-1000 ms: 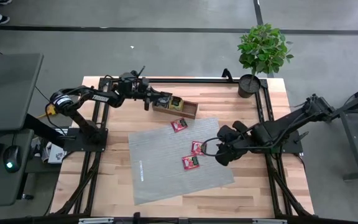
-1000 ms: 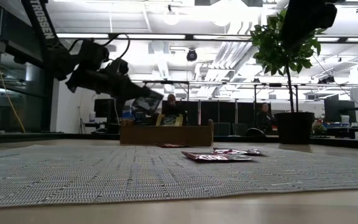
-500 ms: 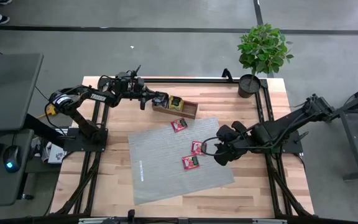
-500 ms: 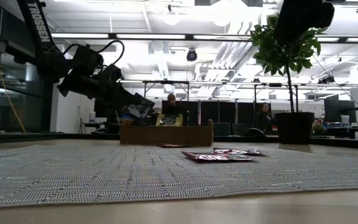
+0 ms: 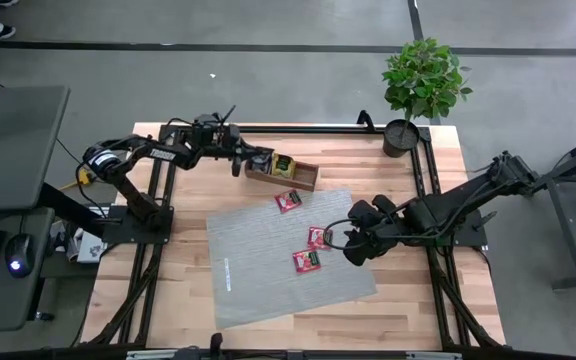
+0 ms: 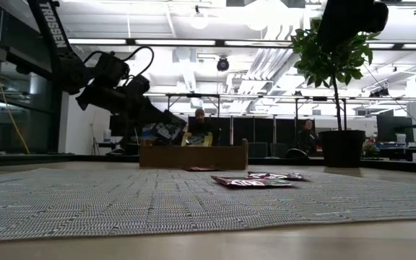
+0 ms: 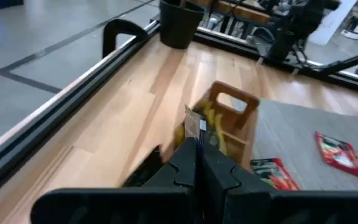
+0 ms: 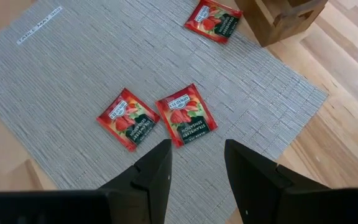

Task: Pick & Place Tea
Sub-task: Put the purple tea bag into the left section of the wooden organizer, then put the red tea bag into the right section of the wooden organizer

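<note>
The right gripper (image 8: 194,165), jaws parted and empty, is hovering above 2 red sachets (image 8: 156,118) lying just ahead on the mat (image 8: 73,68).

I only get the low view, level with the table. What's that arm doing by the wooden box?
Observer: From above, the left gripper is shut on a tea sachet, at the end of the wooden tray nearest that arm.
Operator: Is anything in the box already?
Observer: The left wrist view shows yellow-green sachets standing in one compartment.
Operator: And the other arm?
Observer: The right gripper hovers open and empty over the grey mat, next to two of the three red sachets lying there.
</note>
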Available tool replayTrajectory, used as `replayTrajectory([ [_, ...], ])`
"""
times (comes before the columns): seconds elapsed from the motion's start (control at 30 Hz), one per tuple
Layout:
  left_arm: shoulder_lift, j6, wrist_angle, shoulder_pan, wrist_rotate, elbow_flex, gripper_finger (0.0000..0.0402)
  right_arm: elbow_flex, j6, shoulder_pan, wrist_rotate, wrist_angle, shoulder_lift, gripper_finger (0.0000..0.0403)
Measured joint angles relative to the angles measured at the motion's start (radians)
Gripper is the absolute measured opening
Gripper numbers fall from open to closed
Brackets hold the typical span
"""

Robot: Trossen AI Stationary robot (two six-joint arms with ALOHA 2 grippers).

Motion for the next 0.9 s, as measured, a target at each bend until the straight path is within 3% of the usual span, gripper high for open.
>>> replayTrajectory([
  [0.2, 0.000, 0.049, -0.105, 0.001, -0.008, 0.023, 0.0000, 0.000, 0.000, 0.000, 0.000, 0.000, 0.000, 0.0144],
  [0.57, 0.000, 0.071, -0.148, 0.002, -0.037, 0.024, 0.0010, 0.000, 0.000, 0.000, 0.013, -0.002, 0.000, 0.0144],
  [0.7, 0.000, 0.092, -0.145, -0.005, -0.055, 0.024, 0.0041, 0.000, 0.000, 0.000, 0.013, -0.002, 0.000, 0.0144],
  [0.9, 0.000, 0.096, -0.142, -0.011, -0.089, 0.024, 0.0120, 0.000, 0.000, 0.000, 0.013, -0.003, 0.000, 0.0144],
])
